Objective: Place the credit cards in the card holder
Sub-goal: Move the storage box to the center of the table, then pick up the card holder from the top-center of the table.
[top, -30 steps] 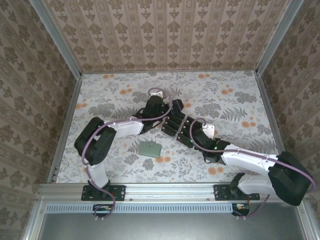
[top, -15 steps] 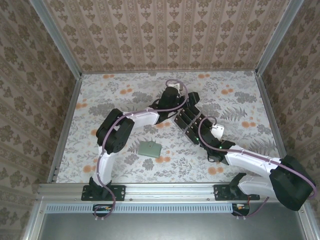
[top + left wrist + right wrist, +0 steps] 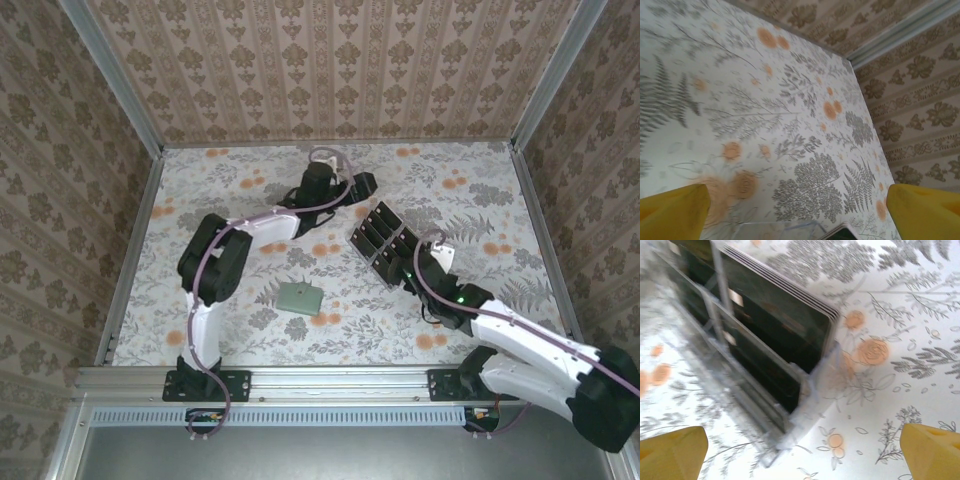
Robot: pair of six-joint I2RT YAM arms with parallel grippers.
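Both my grippers stood spread and empty — the right gripper (image 3: pixel 802 447) rising away from the clear card holder, the left gripper (image 3: pixel 800 210) beyond it. The green card lay well apart.

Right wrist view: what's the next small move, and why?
Probably lift the right arm away so its open jaws come clear of the card holder. The jaws stand wide and empty just short of it, and the green card lies apart on the table.
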